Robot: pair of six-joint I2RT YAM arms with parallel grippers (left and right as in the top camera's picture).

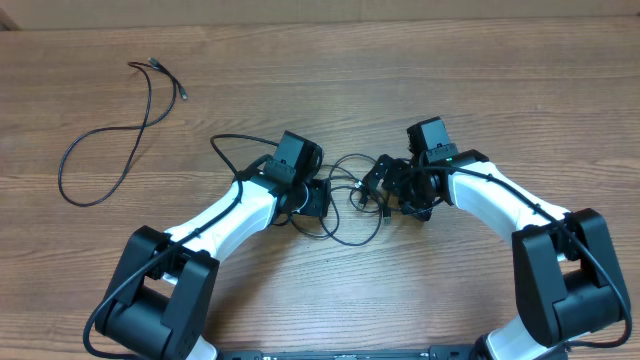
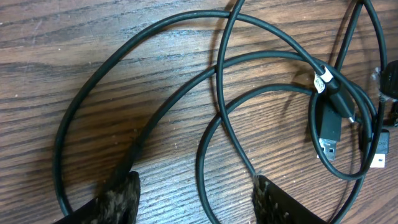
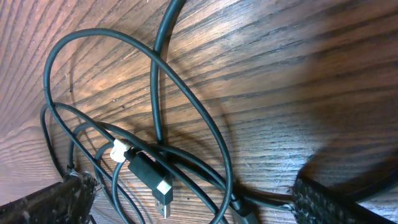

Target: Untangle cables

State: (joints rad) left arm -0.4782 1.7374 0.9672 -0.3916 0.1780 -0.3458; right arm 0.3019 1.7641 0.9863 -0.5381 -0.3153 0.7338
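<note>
While the left pincer (image 2: 199,200) and right pincer (image 3: 193,191) gaped empty, cables (image 2: 217,68) lay tangled between; bare table (image 1: 400,60) around; tag (image 2: 321,82) unreadable.

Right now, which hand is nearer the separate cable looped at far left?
Left. The left hand is over the tangle's left side, apart from that cable; the right hand is farther off, over the tangle's right side.

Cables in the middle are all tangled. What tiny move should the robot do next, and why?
Probably close the left end effector on the strand lying inside its open jaws. The cables are bunched in one tangle, and the right end effector stands wide open over them, so nothing looks gripped yet.
</note>
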